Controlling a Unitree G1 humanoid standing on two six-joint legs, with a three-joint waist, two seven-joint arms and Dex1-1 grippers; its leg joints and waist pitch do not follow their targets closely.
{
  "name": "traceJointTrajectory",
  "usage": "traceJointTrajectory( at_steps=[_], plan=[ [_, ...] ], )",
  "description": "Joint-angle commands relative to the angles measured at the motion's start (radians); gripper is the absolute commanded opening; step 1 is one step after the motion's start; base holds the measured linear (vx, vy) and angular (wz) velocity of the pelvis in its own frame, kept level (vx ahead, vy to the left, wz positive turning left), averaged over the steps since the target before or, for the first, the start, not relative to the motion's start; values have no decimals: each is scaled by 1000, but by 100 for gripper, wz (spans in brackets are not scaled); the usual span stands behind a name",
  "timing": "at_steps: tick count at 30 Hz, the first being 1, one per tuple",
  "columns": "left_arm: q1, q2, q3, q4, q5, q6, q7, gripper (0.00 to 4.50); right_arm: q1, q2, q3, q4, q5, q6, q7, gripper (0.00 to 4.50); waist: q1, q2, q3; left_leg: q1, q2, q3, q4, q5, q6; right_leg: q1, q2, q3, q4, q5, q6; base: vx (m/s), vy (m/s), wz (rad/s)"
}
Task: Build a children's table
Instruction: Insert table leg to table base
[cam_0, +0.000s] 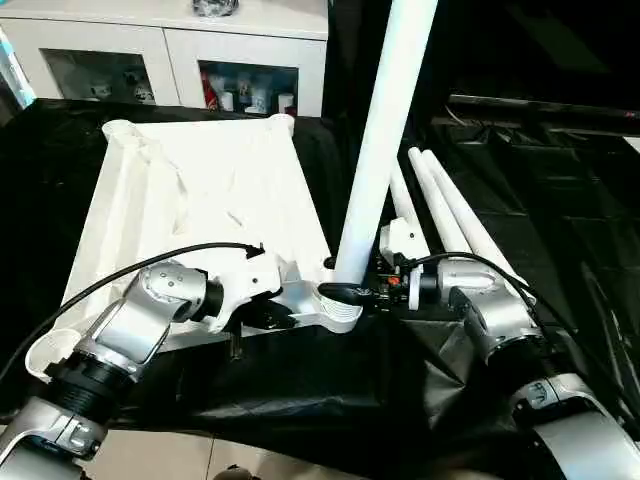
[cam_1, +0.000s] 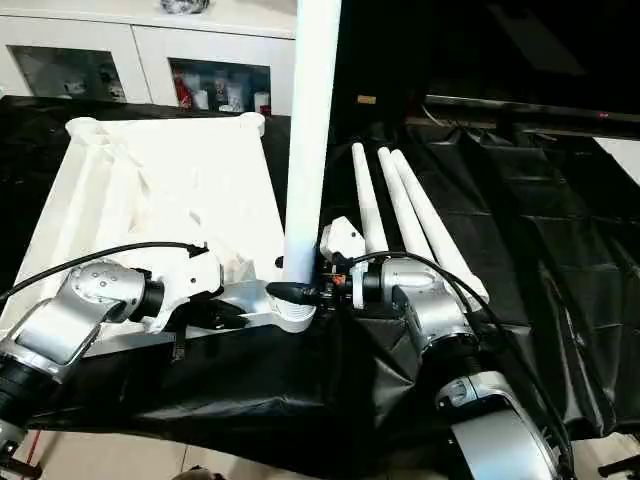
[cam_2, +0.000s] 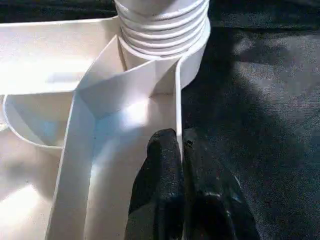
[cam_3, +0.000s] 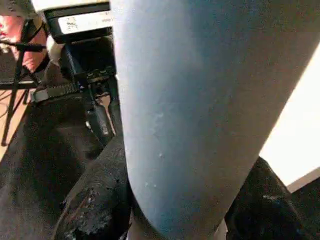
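While I look down over both silver forearms, I see the large white plastic rectangular table top (cam_0: 210, 190) lying upside down on the black plastic sheet (cam_0: 330, 390) that covers the work surface, ribbed underside up, w/ round sockets at its corners. One long white tapered tubular leg (cam_0: 385, 130) stands nearly upright in the near corner socket (cam_0: 340, 308) on the robot's right side of the top; it leans a little away at the upper end. In the left wrist view the threaded end of this leg sits in the socket, a few thread rings above the rim.

My left gripper (cam_2: 182, 150) is clenched on the thin side wall of the table top, just beside that socket, one black finger each side of the wall. My right gripper (cam_0: 362, 293) is grasping the standing leg low down, near the socket; its black fingers (cam_3: 95, 200) wrap around the tube, approx. half spread.

Three more white tubular legs (cam_1: 400, 215) lie side by side on the black sheet, to the right of the top, just behind the right arm. At the back stands a white cabinet w/ glass doors (cam_0: 170, 55), small items inside; I cannot tell what they are.
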Motion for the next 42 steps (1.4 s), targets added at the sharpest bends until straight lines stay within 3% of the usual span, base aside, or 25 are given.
traceJointTrajectory(
  at_steps=[1,3,6,9,10,15,16,17,20,24,33,34,37,42],
  plan=[
    [-42,-37,42,-33,-21,17,32,0,21,-6,1,148,-99,34,-191,191,-8,14,-40,25,39,-16,-76,-421,-50,12,-76,41,-87,-359,-193,0,0,0],
    [-77,-77,67,-13,-24,71,96,0,-6,18,-31,196,-98,46,-317,191,-13,10,-41,22,38,-20,-77,-430,-61,14,-78,40,-90,-407,-173,0,0,0],
    [-106,-113,80,4,-17,115,152,0,-28,43,-60,227,-85,72,-412,191,-24,13,-43,25,37,-21,-76,-436,-68,7,-76,41,-89,-384,-176,0,0,0],
    [-157,-186,89,34,22,203,279,0,-66,99,-92,273,-70,101,-554,191,-30,11,-43,21,35,-21,-75,-429,-62,11,-75,40,-90,-366,-183,0,0,0],
    [-173,-207,87,45,40,231,323,0,-78,116,-97,288,-70,103,-594,191,-28,15,-45,22,35,-19,-72,-411,-61,9,-75,41,-89,-340,-188,0,0,0],
    [-209,-306,93,56,48,334,432,0,-136,195,-130,362,-47,132,-723,191,-28,13,-51,16,34,-14,-68,-342,-44,18,-73,40,-82,-237,-198,0,0,0],
    [-208,-320,81,45,56,353,447,0,-147,209,-128,375,-54,132,-735,191,-29,12,-54,9,33,-13,-66,-288,-32,25,-71,38,-74,-158,-213,0,0,0],
    [-205,-332,68,33,64,371,459,0,-158,222,-126,387,-64,131,-748,191,-30,8,-55,9,33,-12,-65,-274,-27,27,-70,38,-73,-135,-217,0,0,0],
    [-200,-342,61,23,71,391,471,0,-169,232,-126,402,-75,126,-769,191,-27,8,-53,8,31,-8,-62,-242,-10,31,-71,37,-72,-99,-225,0,0,0],
    [-198,-340,62,31,78,399,484,0,-179,241,-128,417,-83,120,-780,191,-31,11,-47,13,34,-11,-68,-315,-24,25,-72,37,-82,-217,-206,0,0,0],
    [-199,-334,58,18,72,413,487,0,-200,246,-120,446,-121,113,-799,191,-36,11,-46,14,34,-14,-70,-348,-35,19,-72,37,-85,-258,-190,0,0,0],
    [-199,-334,57,17,72,411,485,0,-201,247,-122,447,-120,111,-796,247,-37,11,-46,14,34,-14,-70,-351,-36,19,-72,38,-85,-260,-188,0,0,0],
    [-201,-330,56,15,69,404,477,0,-208,249,-136,444,-112,104,-772,261,-38,12,-47,15,34,-13,-69,-350,-35,17,-72,38,-85,-250,-196,0,0,0],
    [-200,-321,51,12,65,389,460,0,-225,252,-153,437,-106,100,-751,305,-33,10,-54,8,34,-9,-63,-249,-13,28,-70,38,-69,-93,-225,0,0,0]
  ],
)
